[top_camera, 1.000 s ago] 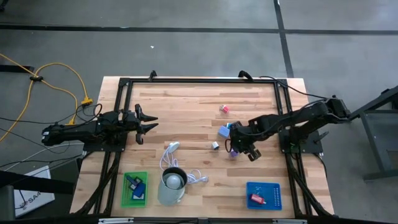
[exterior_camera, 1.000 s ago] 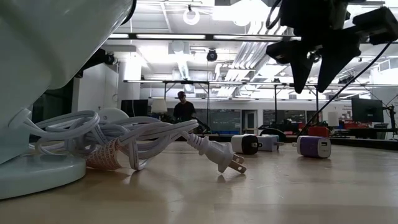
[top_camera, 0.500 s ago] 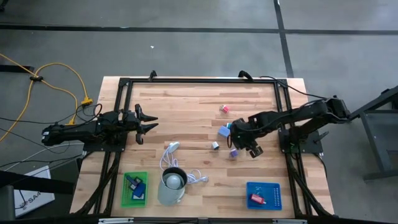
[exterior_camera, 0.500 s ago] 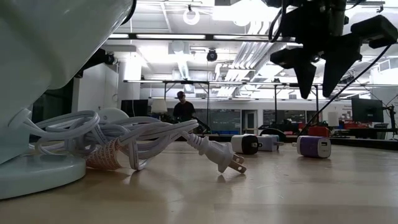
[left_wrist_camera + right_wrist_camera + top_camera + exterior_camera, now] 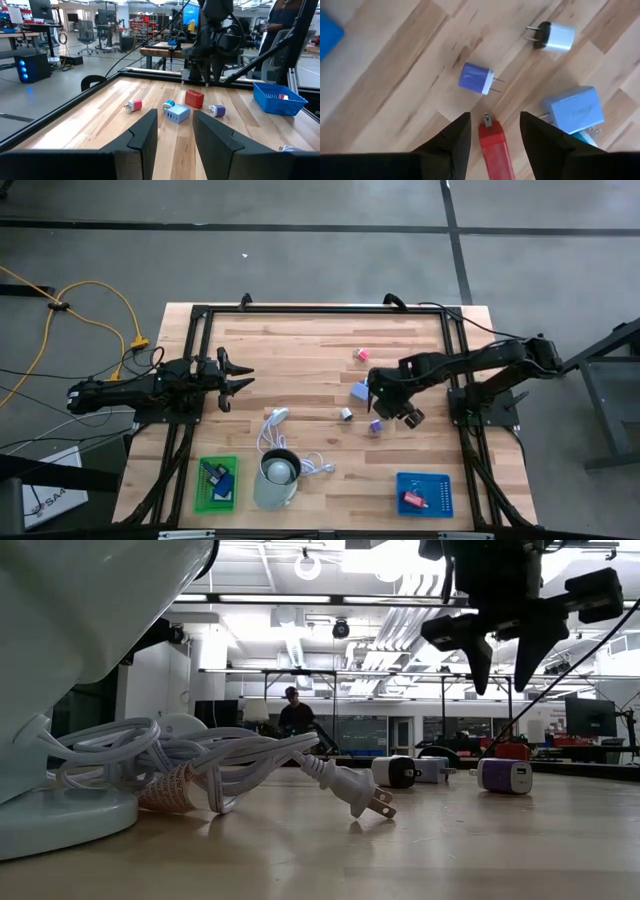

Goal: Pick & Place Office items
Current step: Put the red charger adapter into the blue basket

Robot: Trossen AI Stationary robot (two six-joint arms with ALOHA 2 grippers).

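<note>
A robotics lab or workshop: beyond the jaws stand a black metal-framed workbench [image 5: 165, 50], black wheeled office chairs [image 5: 87, 37], computer monitors [image 5: 37, 9], and bright ceiling strip lights [image 5: 300, 600] over the pale wooden plank tabletop [image 5: 300, 350].

Purple charger [image 5: 476, 79], red piece [image 5: 495, 145], blue tray [image 5: 425, 493].

We see two dark, jointed arms [image 5: 140, 390] ending in black, tapered two-finger grippers, with thin black cables trailing along them.

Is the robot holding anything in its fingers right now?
No. The right gripper hangs open above the red piece; the left gripper waits empty at the table's left.
</note>
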